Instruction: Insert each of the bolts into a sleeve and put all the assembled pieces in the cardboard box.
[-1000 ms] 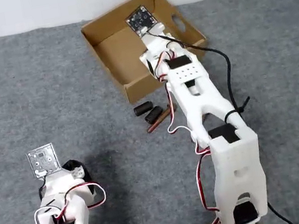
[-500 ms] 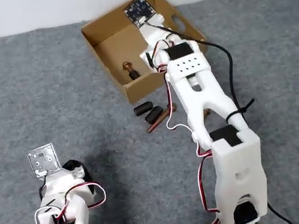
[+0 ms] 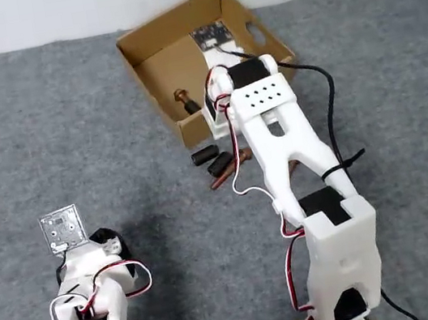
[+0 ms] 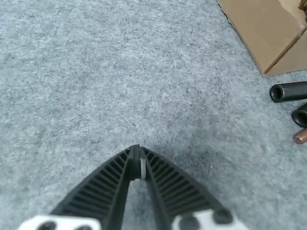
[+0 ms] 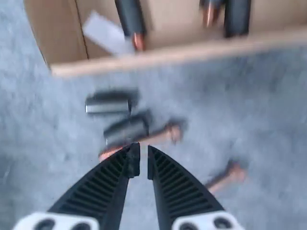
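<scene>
Right claw [image 5: 139, 155] is spread just a crack, empty; it should be opened wider before the bolt [image 5: 160, 135] is gripped mid-shank, kept clear of the sleeve [image 5: 125, 128] beside it. Left claw [image 4: 137, 154] is pressed together.

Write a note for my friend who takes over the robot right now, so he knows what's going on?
Grippers: the left gripper is shut and empty over bare carpet. The right gripper is a crack open and empty, above the loose parts.
Done: what look like three assembled pieces lie in the cardboard box.
Left: two sleeves and two bolts lie beside the box. Join each pair, then box them.
</scene>
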